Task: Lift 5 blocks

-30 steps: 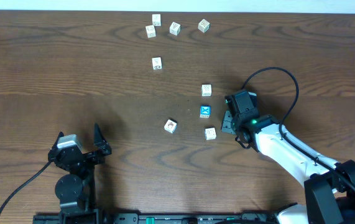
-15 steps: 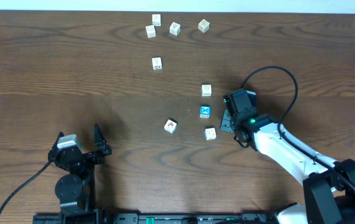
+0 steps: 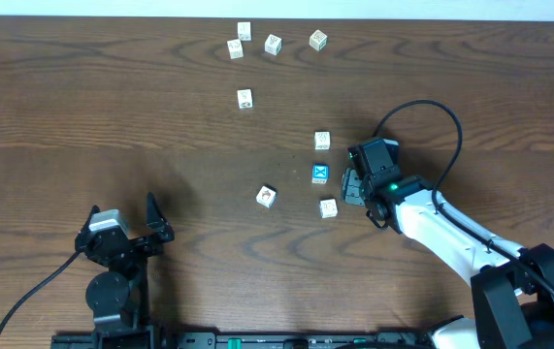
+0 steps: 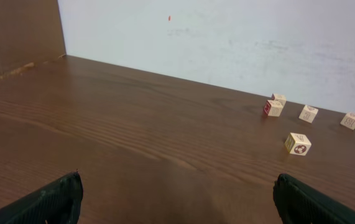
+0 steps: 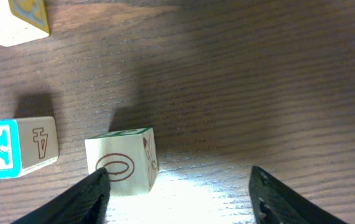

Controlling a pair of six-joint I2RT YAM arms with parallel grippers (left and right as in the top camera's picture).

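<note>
We see the right end effector (image 5: 176,183) with jaws parted, gripping nothing. A cream block with a brown oval (image 5: 121,169) stands on the table (image 5: 258,74) just inside the lower-left finger; we cannot tell if they touch. The blue X block (image 5: 3,149) sits further left and a yellowish block (image 5: 15,22) upper left. We judge the block has just been let go: open the jaws, back away. At the overhead's lower left, the left end effector (image 3: 123,208) gapes wide, empty.
</note>
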